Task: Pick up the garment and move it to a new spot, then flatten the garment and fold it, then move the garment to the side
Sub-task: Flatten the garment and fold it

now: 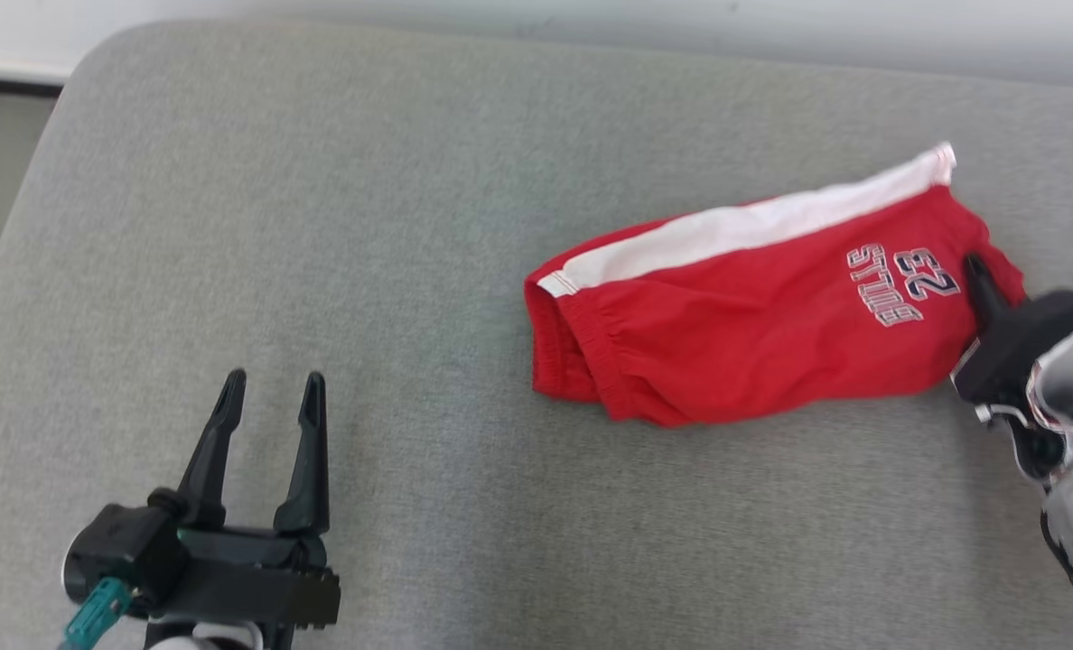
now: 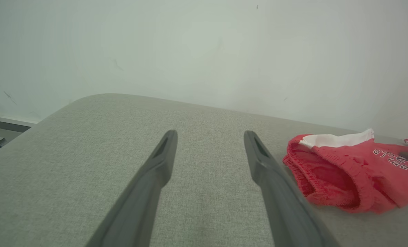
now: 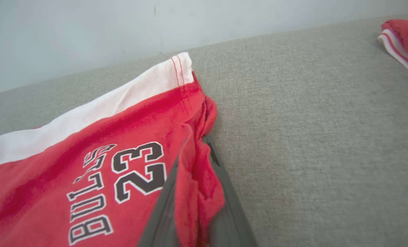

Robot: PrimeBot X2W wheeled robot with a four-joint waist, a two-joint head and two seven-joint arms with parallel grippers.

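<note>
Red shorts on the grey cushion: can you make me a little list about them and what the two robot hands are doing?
Garment: red cloth shorts with white side stripe and "BULLS 23" print, lying on grey fabric cushion
Right gripper: shut on a fold at the shorts' leg end
Left gripper: open, empty, apart from the shorts
Also there: second red-and-white cloth

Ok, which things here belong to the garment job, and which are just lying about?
Job: red Bulls 23 shorts; right gripper, shut on their bunched edge; left gripper, open, apart from them.
Lying about: second red garment with white stripes, farther along the grey cushion.
</note>
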